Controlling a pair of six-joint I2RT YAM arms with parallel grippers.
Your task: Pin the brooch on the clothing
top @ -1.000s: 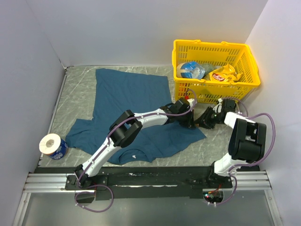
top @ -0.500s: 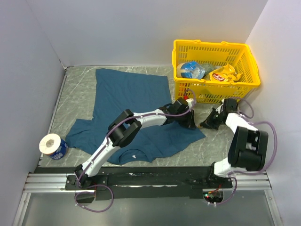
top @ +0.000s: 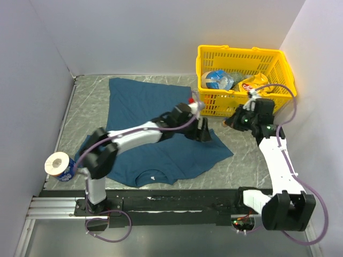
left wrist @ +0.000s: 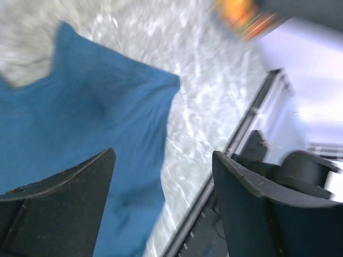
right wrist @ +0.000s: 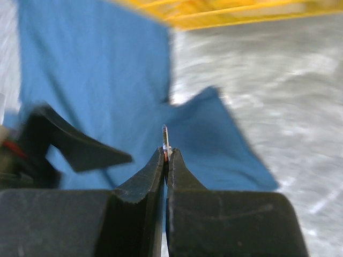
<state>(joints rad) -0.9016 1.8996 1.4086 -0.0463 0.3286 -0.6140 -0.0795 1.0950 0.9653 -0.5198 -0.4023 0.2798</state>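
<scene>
Held the brooch (right wrist: 166, 142) pinched in shut right jaws; left jaws wide, empty. T-shirt (right wrist: 91, 69) lay beyond both, not yet pinned: pinning all left to do.

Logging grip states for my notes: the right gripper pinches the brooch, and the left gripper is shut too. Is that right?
Not quite. The left gripper is open: the left wrist view shows its jaws wide apart, nothing between them, above the T-shirt. The right gripper does pinch the brooch, a thin sliver at its tips.
</scene>
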